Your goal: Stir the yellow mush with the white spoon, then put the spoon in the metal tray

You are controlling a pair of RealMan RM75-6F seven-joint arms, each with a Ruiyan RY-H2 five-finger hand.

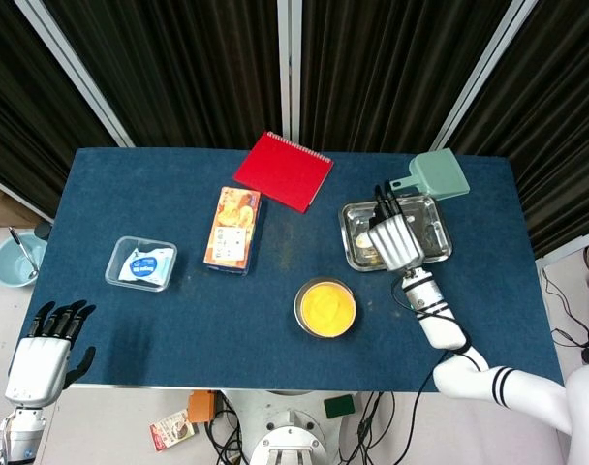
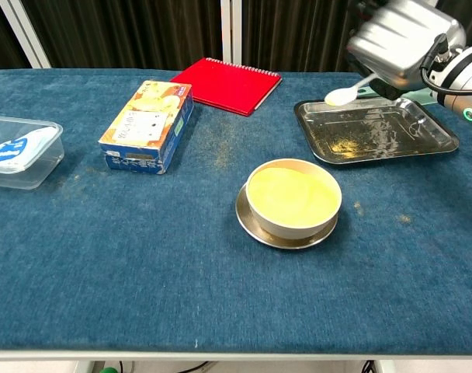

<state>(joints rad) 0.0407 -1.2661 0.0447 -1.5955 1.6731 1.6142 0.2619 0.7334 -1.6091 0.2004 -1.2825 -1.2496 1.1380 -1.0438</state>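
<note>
The yellow mush fills a white bowl [image 1: 325,307] [image 2: 293,196] near the table's front middle. My right hand [image 1: 393,237] [image 2: 404,39] hovers over the metal tray [image 1: 433,247] [image 2: 434,140] at the right and holds the white spoon [image 2: 344,94] by its handle. The spoon's bowl, smeared yellow, points left over the tray's left part [image 1: 365,240]. My left hand [image 1: 43,354] hangs off the table's front left corner, fingers spread, holding nothing; only the head view shows it.
A red notebook [image 1: 284,170] [image 2: 231,83] lies at the back. An orange snack box [image 1: 232,230] [image 2: 149,122] sits left of centre. A clear open container [image 1: 141,263] [image 2: 19,150] is at the left. A green dustpan [image 1: 432,175] lies behind the tray.
</note>
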